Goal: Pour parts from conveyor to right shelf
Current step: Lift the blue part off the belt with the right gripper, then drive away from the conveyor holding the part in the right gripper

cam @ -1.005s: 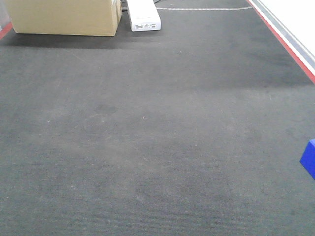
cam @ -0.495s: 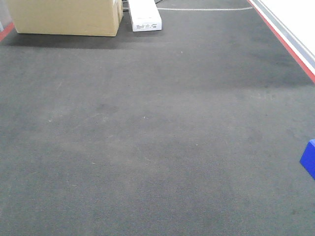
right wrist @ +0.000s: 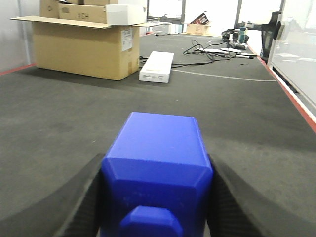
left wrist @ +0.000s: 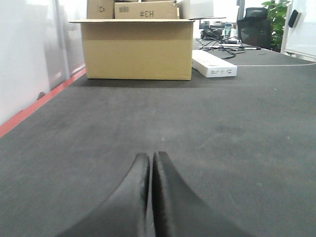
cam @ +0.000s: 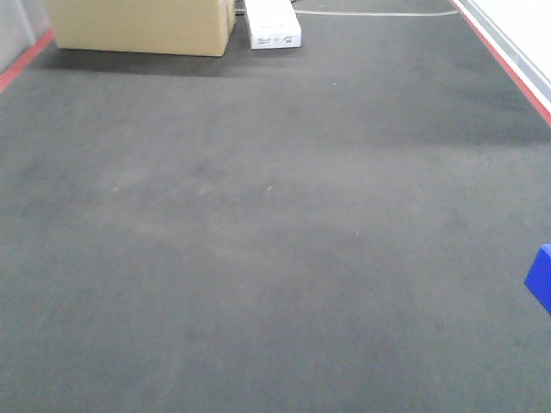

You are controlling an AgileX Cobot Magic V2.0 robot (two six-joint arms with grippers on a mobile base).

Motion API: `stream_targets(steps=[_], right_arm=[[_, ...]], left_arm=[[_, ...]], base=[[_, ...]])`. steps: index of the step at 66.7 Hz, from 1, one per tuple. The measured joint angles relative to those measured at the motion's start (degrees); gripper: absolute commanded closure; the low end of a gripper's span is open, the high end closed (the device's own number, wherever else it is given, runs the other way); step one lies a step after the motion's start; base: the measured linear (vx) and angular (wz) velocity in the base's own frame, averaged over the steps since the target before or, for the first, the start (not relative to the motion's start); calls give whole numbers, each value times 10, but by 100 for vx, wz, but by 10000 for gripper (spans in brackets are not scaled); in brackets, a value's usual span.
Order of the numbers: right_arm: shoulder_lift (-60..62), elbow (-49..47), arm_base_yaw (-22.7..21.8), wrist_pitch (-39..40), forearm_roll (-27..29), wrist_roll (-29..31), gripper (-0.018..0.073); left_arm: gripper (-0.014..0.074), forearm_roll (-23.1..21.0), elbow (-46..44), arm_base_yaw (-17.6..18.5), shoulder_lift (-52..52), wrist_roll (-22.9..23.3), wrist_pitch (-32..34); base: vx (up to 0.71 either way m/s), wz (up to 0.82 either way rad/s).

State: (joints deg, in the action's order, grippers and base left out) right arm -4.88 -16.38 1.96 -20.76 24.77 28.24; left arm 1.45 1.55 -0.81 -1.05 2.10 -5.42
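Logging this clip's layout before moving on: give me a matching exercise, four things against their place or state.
Things:
1. blue block
2. cardboard box
3. white flat box
4. left gripper

Places or states:
A. fingers shut together, holding nothing
B. open-topped, far across the conveyor
C. clamped in the right gripper
D. lying flat just right of the cardboard box

Pairs: 1-C; 2-B; 3-D; 4-A
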Motion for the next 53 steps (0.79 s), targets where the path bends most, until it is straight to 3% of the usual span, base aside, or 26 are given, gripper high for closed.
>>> stream_targets(steps=[53], right_arm=[[0, 0, 0, 0, 0, 0, 567]], left_arm=[[603, 0, 0, 0, 0, 0, 0]], base=[[-40, 0]])
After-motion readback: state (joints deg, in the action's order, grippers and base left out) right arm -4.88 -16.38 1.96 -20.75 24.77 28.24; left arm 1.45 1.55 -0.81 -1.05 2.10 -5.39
